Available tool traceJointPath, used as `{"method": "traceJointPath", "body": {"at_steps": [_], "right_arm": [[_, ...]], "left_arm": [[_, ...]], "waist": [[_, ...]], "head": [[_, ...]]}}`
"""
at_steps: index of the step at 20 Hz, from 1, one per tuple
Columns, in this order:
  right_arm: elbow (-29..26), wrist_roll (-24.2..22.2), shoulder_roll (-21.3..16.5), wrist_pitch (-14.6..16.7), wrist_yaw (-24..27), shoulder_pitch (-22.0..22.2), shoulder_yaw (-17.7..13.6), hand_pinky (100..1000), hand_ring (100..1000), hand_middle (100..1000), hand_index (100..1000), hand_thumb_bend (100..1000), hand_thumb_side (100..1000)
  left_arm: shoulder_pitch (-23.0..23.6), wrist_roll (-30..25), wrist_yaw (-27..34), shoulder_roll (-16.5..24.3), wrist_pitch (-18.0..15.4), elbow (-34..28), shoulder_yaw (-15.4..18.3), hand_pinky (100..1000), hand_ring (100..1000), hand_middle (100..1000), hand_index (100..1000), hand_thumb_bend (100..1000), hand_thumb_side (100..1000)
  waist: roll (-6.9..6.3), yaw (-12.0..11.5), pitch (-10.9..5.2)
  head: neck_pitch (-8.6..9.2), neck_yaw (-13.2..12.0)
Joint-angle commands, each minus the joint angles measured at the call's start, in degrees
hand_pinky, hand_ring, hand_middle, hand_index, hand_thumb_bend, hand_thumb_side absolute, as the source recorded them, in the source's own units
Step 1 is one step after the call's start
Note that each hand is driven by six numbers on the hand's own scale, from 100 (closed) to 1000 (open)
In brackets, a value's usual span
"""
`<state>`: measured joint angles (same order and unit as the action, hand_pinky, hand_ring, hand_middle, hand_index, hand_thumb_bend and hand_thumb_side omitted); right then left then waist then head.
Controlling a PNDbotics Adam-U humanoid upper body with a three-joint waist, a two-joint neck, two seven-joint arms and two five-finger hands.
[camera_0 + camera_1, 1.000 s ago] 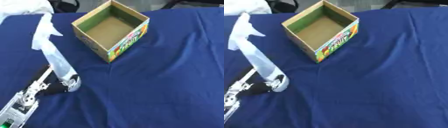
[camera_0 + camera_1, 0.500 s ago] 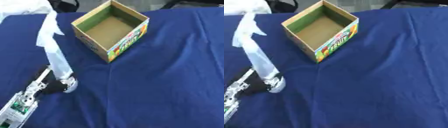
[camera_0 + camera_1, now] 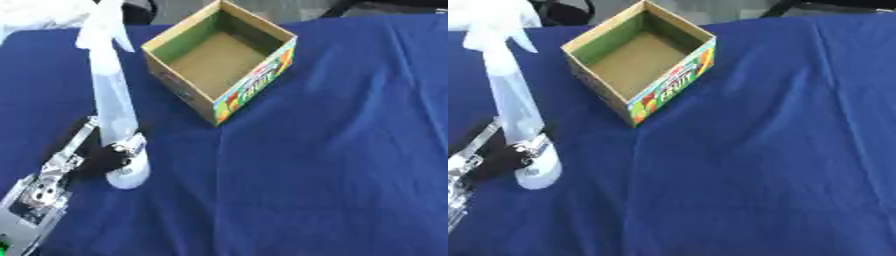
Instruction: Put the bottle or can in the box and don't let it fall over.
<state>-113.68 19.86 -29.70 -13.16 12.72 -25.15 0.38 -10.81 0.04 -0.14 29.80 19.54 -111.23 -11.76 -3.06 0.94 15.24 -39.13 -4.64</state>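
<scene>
The robot's left hand [image 3: 103, 156] curls round the base of a tall, pale spray bottle [image 3: 112, 107] held upright above the blue-clothed table [image 3: 332, 165], left of the empty cardboard box [image 3: 220, 59]. Gripped so low, the top-heavy bottle could tip while held.

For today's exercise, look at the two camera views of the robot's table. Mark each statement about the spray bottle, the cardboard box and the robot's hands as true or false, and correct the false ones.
1. The spray bottle stands inside the cardboard box. False: it is outside, to the box's left, above the blue cloth.
2. The left hand grips the bottle near its base. True.
3. The box is empty. True: only its bare bottom shows.
4. The bottle lies flat on its side. False: it is upright, nozzle on top.
5. The right hand rests by the box. False: no right hand shows in either view.
</scene>
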Motion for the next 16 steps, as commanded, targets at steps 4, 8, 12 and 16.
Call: {"method": "traceJointPath", "body": {"at_steps": [4, 8, 12, 16], "right_arm": [[-0.9, 0.1, -1.3, 0.1, 0.3, -0.7, -0.5, 1000, 947, 1000, 963, 100, 470], [-0.9, 0.1, -1.3, 0.1, 0.4, -0.6, -0.4, 1000, 946, 1000, 962, 100, 470], [-0.9, 0.1, -1.2, 0.1, 0.4, -0.6, -0.4, 1000, 946, 1000, 962, 100, 470], [-0.9, 0.0, -1.0, 0.1, 0.4, -0.7, -0.3, 1000, 946, 1000, 962, 100, 470]], "left_arm": [[-1.4, 2.2, 0.9, 1.6, -0.8, -1.6, 1.0, 1000, 1000, 1000, 254, 100, 478], [-3.4, 3.4, 1.4, 1.9, -1.6, -2.9, 1.6, 1000, 1000, 1000, 237, 100, 522], [-7.3, 4.8, 2.4, 2.4, -3.0, -3.3, 2.5, 1000, 1000, 1000, 237, 100, 565], [-12.7, 6.0, 3.9, 2.1, -3.8, -3.4, 3.3, 1000, 1000, 1000, 232, 100, 629]], "waist": [[0.07, 0.1, -1.00], [0.05, 0.1, -1.08], [0.03, 0.3, -1.26], [0.07, 0.7, -1.38]], "head": [[0.28, 0.1], [0.42, 0.2], [0.50, 0.4], [0.48, 0.5]]}}
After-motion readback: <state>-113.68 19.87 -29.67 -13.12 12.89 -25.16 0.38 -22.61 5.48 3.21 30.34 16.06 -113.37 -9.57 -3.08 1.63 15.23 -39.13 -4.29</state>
